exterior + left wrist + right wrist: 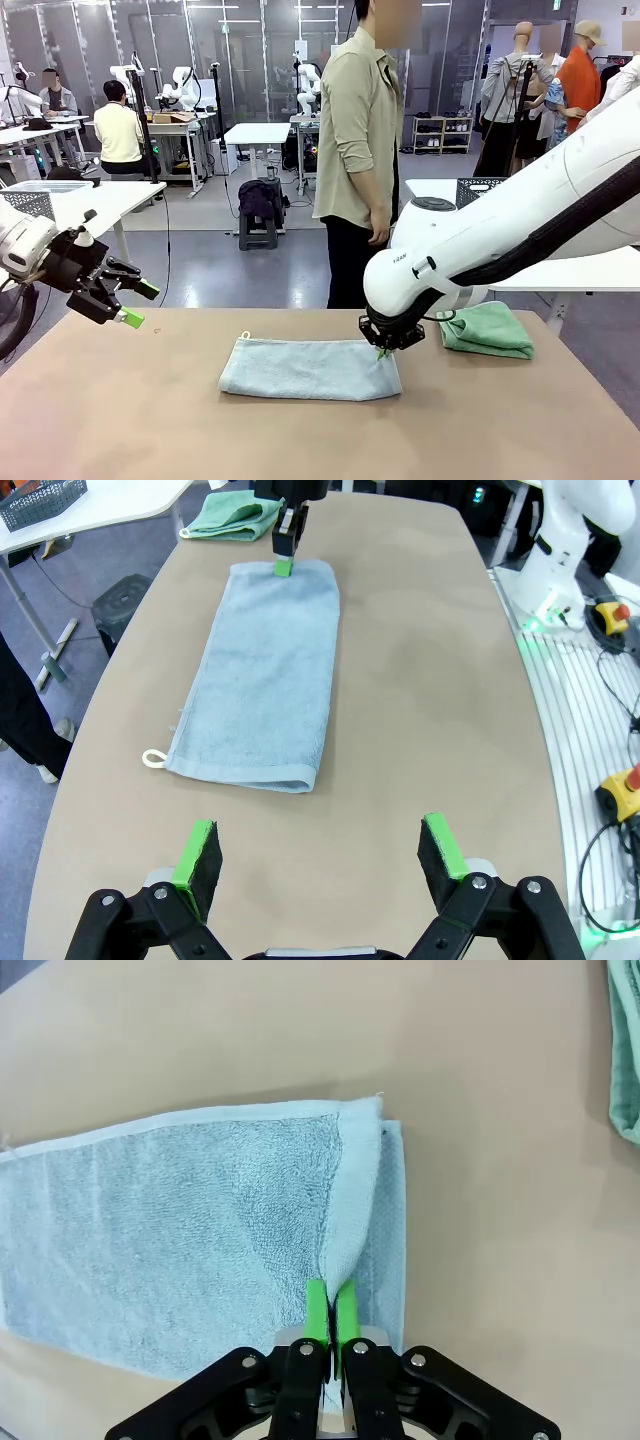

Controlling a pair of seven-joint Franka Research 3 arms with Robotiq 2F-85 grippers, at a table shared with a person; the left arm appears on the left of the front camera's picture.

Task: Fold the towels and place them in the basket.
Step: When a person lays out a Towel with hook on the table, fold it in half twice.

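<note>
**Right gripper pinching blue towel's end**

Right gripper point(331, 1305) clamped on a raised pleat at the right end of the blue towel point(308, 368), folded lengthwise and lying flat mid-table. Green towel point(488, 328) bunched just beyond, near the table's far right edge. Left gripper point(318, 858) wide open, holding nothing, hovering off the loop end. Basket point(478, 189) on a white table behind. Likely trouble: thin pinch slipping during the lift, or only the top layer caught, leaving a crooked fold.
</note>
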